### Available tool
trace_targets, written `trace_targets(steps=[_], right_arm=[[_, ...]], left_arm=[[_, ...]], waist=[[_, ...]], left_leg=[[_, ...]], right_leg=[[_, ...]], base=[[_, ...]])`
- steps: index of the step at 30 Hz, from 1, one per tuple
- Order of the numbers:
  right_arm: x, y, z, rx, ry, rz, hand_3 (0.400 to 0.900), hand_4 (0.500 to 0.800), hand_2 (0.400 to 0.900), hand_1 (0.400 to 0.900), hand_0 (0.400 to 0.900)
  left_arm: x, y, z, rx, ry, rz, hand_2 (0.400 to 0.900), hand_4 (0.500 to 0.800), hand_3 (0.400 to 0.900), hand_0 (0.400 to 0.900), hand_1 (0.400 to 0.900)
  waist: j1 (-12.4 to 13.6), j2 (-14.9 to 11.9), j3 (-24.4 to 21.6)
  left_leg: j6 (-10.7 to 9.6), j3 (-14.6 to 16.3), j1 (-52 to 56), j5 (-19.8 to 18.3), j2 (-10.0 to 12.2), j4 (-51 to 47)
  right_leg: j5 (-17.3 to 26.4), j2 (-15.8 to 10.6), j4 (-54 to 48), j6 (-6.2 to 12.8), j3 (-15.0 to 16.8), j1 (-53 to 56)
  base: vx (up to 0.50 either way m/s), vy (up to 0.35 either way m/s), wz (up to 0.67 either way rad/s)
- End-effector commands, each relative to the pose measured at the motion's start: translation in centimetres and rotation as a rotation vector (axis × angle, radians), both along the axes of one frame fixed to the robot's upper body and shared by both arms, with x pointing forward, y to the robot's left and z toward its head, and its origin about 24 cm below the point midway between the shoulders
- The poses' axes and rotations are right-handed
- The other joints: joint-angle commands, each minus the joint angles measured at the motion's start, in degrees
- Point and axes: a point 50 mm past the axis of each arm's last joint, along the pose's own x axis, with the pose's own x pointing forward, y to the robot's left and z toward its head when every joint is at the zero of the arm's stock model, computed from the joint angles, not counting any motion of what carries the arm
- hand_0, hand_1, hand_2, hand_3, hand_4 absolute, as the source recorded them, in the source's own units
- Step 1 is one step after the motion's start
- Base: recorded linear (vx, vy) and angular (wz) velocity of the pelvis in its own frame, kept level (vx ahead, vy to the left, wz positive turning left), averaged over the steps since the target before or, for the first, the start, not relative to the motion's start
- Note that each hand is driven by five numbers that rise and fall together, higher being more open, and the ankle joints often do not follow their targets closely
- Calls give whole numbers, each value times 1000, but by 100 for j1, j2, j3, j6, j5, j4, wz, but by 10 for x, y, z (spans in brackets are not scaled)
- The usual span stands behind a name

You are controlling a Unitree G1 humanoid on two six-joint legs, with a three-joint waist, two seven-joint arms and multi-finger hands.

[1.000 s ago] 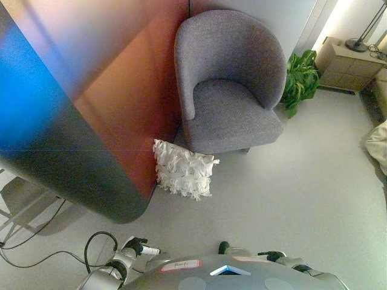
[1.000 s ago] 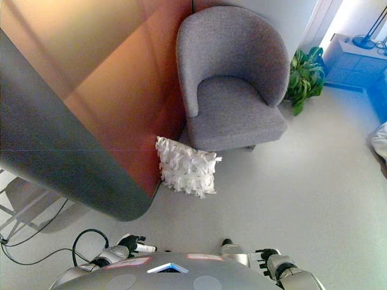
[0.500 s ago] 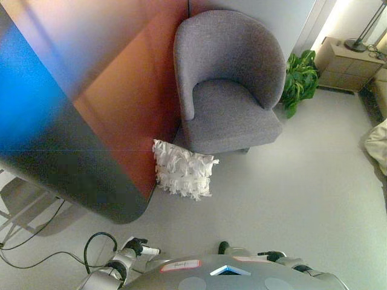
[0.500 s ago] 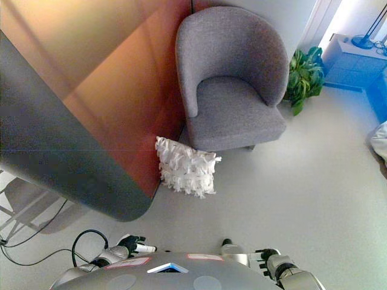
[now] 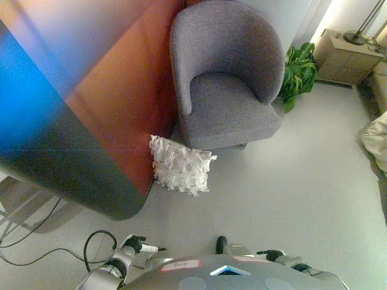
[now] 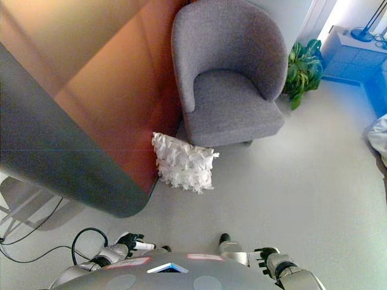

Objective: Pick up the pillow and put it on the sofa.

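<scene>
- The left hand (image 6: 132, 243) is seen low at the bottom left of both views, held close to the body, well apart from the pillow (image 5: 180, 166); its dark fingers are curled inward and nothing is held in them, with one white-tipped finger stretched toward the right.
- The right hand (image 6: 265, 256) is seen at the bottom right edge, also drawn in near the body; its fingers appear loosely bent and nothing is gripped, though only part of the hand is shown.
- Most of both arms is cut off by the lower edge of the views.
- The white, ruffled pillow is found on the pale floor (image 5: 290, 187), propped upright and leaning against the red-brown wall panel (image 5: 121, 103), just beside the front left corner of the grey armchair (image 5: 227, 78).
- The armchair's seat is left bare.
- A green plant (image 5: 296, 72) is seen right of the armchair, and a beige cabinet (image 5: 346, 58) beyond it.
- At the far right edge a cream-coloured piece of furniture (image 5: 376, 142) is cut off, so its kind cannot be told.
</scene>
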Motion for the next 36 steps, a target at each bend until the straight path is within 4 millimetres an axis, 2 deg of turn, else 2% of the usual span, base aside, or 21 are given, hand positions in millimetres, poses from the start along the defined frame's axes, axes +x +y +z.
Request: trace_targets(steps=[1, 3, 4, 5, 8, 11, 14, 15, 18, 20, 23, 25, 26, 27, 29, 30, 31, 32, 33, 34, 36], right_arm=[[32, -3, 5, -9, -43, -2, 900, 800, 900, 900, 900], [38, -8, 8, -20, -59, -20, 900, 800, 900, 900, 900], [38, -12, 9, -32, -56, -24, 900, 800, 900, 900, 900], [37, -16, 10, -43, -47, -20, 900, 800, 900, 900, 900], [22, -29, 11, -72, 18, 5, 900, 800, 900, 900, 900], [11, -37, 12, -78, 59, 9, 900, 800, 900, 900, 900], [7, -42, 13, -87, 74, 20, 900, 800, 900, 900, 900], [6, -42, 13, -87, 75, 22, 900, 800, 900, 900, 900], [6, -40, 12, -83, 68, 40, 900, 800, 900, 900, 900], [6, -35, 11, -70, 52, 43, 900, 800, 900, 900, 900], [6, -28, 8, -56, 33, 50, 900, 800, 900, 900, 900], [3, -24, 6, -60, 14, 25, 900, 800, 900, 900, 900], [3, -24, 6, -66, 10, 16, 900, 800, 900, 900, 900], [4, -24, 6, -74, 1, 10, 900, 800, 900, 900, 900], [15, -23, 7, -73, -37, -17, 900, 800, 900, 900, 900], [20, -22, 8, -69, -55, -13, 900, 800, 900, 900, 900], [22, -22, 8, -74, -67, 0, 900, 800, 900, 900, 900], [23, -22, 8, -77, -82, -6, 900, 800, 900, 900, 900], [24, -22, 9, -78, -89, -7, 900, 800, 900, 900, 900], [29, -23, 10, -79, -124, -12, 900, 800, 900, 900, 900], [39, -25, 13, -81, -184, 4, 900, 800, 900, 900, 900]], left_arm=[[22, 12, 7, 67, -49, 69, 900, 800, 900, 900, 900], [27, 17, 9, 83, -61, 92, 900, 800, 900, 900, 900], [26, 21, 10, 90, -59, 116, 900, 800, 900, 900, 900], [23, 25, 11, 94, -54, 134, 900, 800, 900, 900, 900], [9, 31, 9, 86, -34, 177, 900, 800, 900, 900, 900], [-7, 31, 6, 80, -3, 208, 900, 800, 900, 900, 900], [-31, 28, 2, 71, 64, 224, 900, 800, 900, 900, 900], [-36, 28, 1, 70, 76, 226, 900, 800, 900, 900, 900], [-55, 24, -2, 57, 130, 234, 900, 800, 900, 900, 900], [-66, 20, -3, 46, 159, 241, 900, 800, 900, 900, 900], [-70, 17, -4, 44, 176, 238, 900, 800, 900, 900, 900], [-65, 17, -4, 45, 169, 229, 900, 800, 900, 900, 900], [-61, 17, -4, 46, 166, 224, 900, 800, 900, 900, 900], [-57, 18, -3, 50, 162, 216, 900, 800, 900, 900, 900], [-41, 25, 0, 66, 107, 225, 900, 800, 900, 900, 900], [-31, 29, 2, 66, 80, 222, 900, 800, 900, 900, 900], [-21, 32, 4, 68, 56, 213, 900, 800, 900, 900, 900], [-11, 35, 7, 83, 31, 203, 900, 800, 900, 900, 900], [-10, 36, 7, 85, 26, 199, 900, 800, 900, 900, 900], [-1, 40, 10, 100, -1, 172, 900, 800, 900, 900, 900], [12, 47, 15, 120, -35, 144, 900, 800, 900, 900, 900]], waist=[[-110, -28, 433], [-166, -44, 554], [-209, -98, 601], [-234, -132, 632], [-174, -138, 779], [15, 35, 941], [382, 293, 1029], [438, 267, 1067], [687, 363, 1064], [808, 476, 1027], [864, 516, 994], [853, 557, 953], [825, 495, 903], [854, 459, 839], [898, 364, 774], [919, 294, 733], [925, 201, 662], [880, 166, 614], [859, 161, 614], [711, 144, 640], [625, 187, 679]], left_leg=[[94, -113, -453, 194, 152, 204], [59, -99, -699, 172, 298, 684], [124, -63, -759, 39, 321, 1063], [204, -67, -806, -98, 303, 1396], [325, -214, -1242, 17, 167, 2138], [145, -291, -1629, 579, 164, 1826], [-132, -482, -2209, 1494, 172, 925], [-149, -495, -2194, 1575, 125, 699], [-245, -613, -2453, 1820, 186, 147], [-305, -655, -2647, 1912, 351, 61], [-330, -400, -2764, 1886, 453, 141], [-330, 125, -2943, 1859, 552, 444], [-129, 495, -2988, 1393, 542, 455], [-102, 587, -3071, 1346, 558, 567], [-109, 406, -3360, 1515, 526, 1437], [6, 428, -3365, 1419, 464, 1614], [164, 526, -3282, 1291, 394, 1625], [291, 450, -3114, 1111, 270, 1582], [317, 433, -3077, 1053, 230, 1572], [435, 335, -2848, 765, 25, 1507], [517, 292, -2550, 597, -94, 1338]], right_leg=[[-563, 342, 446, -36, 284, -118], [-574, 343, 651, -110, 330, -311], [-567, 290, 765, -153, 328, -404], [-570, 242, 860, -196, 312, -462], [-632, 272, 1009, -290, 470, -371], [-828, 432, 969, -283, 575, -4], [-1107, 585, 808, -289, 713, 612], [-1213, 530, 799, -290, 741, 786], [-1733, 511, 991, -311, 894, 1212], [-2195, 514, 1298, -298, 957, 1416], [-2623, 423, 1678, -222, 952, 1587], [-2904, 316, 1927, -178, 838, 1736], [-2769, 193, 2062, -77, 767, 1768], [-2739, 51, 2183, 17, 749, 1846], [-2563, -114, 2412, 102, 691, 1879], [-2184, -270, 2673, 227, 619, 1876], [-1491, -492, 2957, 399, 572, 1851], [-904, -588, 3395, 515, 679, 1640], [-822, -555, 3528, 516, 733, 1532], [-597, -452, 4061, 498, 850, 916], [-531, -523, 4108, 446, 631, 267]], base=[[-136, -181, 16], [-94, -182, 9], [-17, -183, -2], [44, -176, -14], [197, -124, -35], [332, 9, -48], [511, 72, -65], [544, 79, -68], [600, 95, -68], [621, 129, -55], [571, 195, -21], [645, 292, 22], [615, 304, 26], [587, 274, 13], [517, 197, 3], [460, 162, 5], [554, 202, 17], [408, 149, 24], [388, 133, 56], [320, 93, 59], [364, 34, 50]])
